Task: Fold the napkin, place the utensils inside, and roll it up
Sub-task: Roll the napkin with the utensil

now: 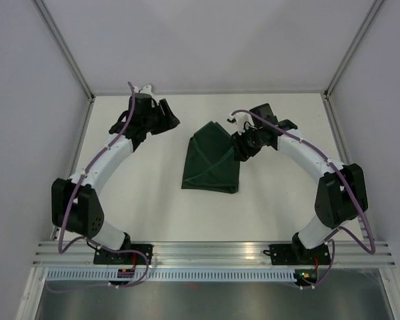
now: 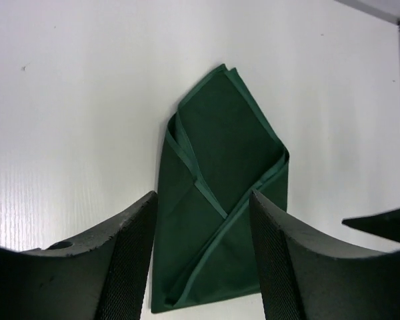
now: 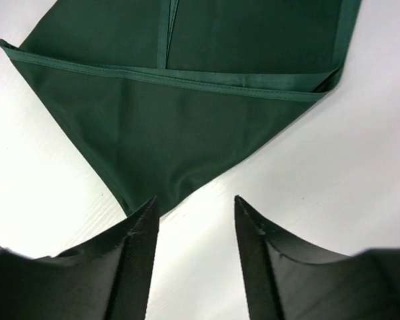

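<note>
Dark green, slightly glossy fabric napkin (image 1: 212,161) lay folded on the white worktop (image 1: 143,200), near its middle and between the two white-and-black robot arms. It formed a flat, pointed shape, with a narrow tip toward the far wall and a wider straight edge toward the arms' bases. Overlapping flaps with stitched hems crossed its upper face, and in the left wrist view one hem ran diagonally from the lower left up to the right-hand side. The cloth rested flat against the surface. The left tool (image 1: 168,121) hung off to the napkin's left, toward the far left part of the worktop and apart from the cloth, its two dark, ribbed fingers (image 2: 130,257) standing wide with nothing gripped between them. The right tool (image 1: 242,152) sat just beside the napkin's right edge; its fingers (image 3: 137,263) too were spread and held nothing, with one folded corner of the cloth pointing at the gap between their tips. Whether those tips touched the fabric could not be told. Purple cables (image 1: 130,100) ran along both arms, and a ribbed aluminium rail (image 1: 213,250) carried their bases at the near edge of the worktop.
</note>
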Controlling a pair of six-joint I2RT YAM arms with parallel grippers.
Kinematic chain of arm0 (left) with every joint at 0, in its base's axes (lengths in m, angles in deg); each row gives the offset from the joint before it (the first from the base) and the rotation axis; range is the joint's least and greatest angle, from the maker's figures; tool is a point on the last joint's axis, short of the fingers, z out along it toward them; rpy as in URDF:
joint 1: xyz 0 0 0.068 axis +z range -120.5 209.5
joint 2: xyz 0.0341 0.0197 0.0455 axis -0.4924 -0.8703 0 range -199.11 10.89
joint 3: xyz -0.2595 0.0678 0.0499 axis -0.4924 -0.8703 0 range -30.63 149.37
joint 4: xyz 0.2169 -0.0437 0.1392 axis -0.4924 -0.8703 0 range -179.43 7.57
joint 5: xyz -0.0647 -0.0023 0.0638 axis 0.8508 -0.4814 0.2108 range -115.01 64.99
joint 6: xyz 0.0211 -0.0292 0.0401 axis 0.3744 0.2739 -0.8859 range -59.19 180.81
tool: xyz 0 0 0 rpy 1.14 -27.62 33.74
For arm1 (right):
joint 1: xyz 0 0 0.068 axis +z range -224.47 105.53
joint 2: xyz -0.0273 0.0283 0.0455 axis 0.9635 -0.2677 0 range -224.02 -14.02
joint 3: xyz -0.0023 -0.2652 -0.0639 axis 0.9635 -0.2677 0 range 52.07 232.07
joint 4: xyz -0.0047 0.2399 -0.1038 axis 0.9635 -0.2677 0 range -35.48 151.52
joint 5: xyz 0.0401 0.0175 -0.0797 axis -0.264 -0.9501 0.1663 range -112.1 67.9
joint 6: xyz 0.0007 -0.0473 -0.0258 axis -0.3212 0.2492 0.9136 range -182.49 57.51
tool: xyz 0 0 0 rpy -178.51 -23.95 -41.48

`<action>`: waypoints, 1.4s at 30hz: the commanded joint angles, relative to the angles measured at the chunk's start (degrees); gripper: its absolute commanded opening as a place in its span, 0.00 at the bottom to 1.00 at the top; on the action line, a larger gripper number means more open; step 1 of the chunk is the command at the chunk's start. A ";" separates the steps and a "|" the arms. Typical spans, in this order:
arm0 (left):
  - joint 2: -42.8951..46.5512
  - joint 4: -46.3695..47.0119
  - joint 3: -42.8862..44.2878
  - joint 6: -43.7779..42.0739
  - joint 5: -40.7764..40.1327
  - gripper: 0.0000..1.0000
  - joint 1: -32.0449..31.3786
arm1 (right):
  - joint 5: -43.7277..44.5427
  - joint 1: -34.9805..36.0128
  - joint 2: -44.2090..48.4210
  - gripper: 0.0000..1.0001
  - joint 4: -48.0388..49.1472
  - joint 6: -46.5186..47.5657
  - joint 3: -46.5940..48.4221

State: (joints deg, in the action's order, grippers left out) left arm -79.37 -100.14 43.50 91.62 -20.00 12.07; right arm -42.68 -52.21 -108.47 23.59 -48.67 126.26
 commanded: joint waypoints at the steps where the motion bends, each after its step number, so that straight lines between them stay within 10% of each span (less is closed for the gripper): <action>1: 9.18 1.98 -4.07 -2.16 2.19 0.63 0.03 | 3.44 1.11 3.83 0.56 0.66 2.69 -0.18; 18: 35.48 2.78 -15.94 -1.54 2.64 0.67 0.03 | 9.23 19.12 4.63 0.66 15.34 17.46 -13.19; 42: 37.44 -2.50 -15.15 -2.42 3.60 0.67 0.03 | 17.94 28.98 -4.24 0.72 25.71 20.19 -18.74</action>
State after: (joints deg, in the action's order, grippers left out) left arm -41.86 -102.18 27.67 91.47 -17.35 12.07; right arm -26.66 -23.64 -111.55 47.07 -29.74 107.64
